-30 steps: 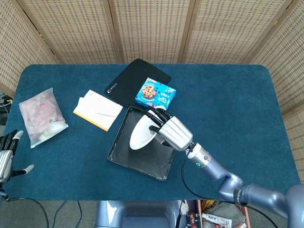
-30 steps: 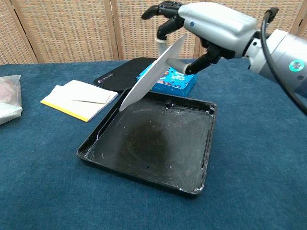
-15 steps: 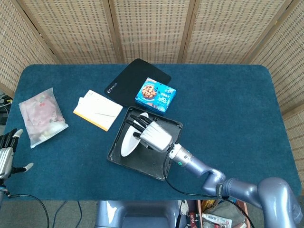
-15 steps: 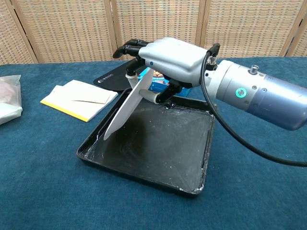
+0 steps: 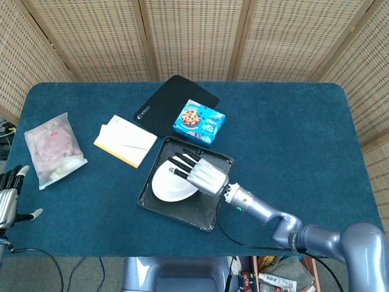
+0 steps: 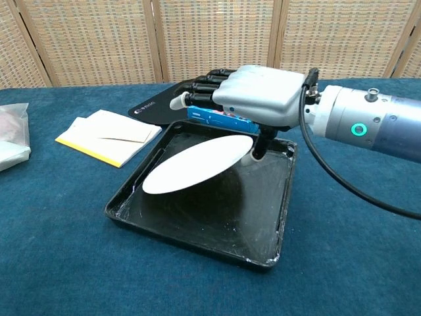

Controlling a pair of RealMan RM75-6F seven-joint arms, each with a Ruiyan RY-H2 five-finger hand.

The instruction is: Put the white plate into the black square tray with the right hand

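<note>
1. White plate [image 6: 197, 164]: over the black square tray [image 6: 266, 224], tilted, lower left edge near the tray floor, right edge raised.
2. Right hand [image 6: 253, 99]: above the plate's raised edge, fingers [image 6: 197, 94] stretched flat over it, thumb beneath; open, no longer pinches the rim.
3. Left hand [image 5: 8, 198]: at table edge, fingers apart, holding nothing.

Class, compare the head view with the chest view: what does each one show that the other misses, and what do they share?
Only the head view shows the robot's left hand at the table's edge, fingers apart and holding nothing, and the whole clear plastic bag.

Only the chest view shows the round white plate tilted, its far side raised under the right hand.

Both show the black square tray, the blue cookie box, the black mat and the yellow-edged notepad.
</note>
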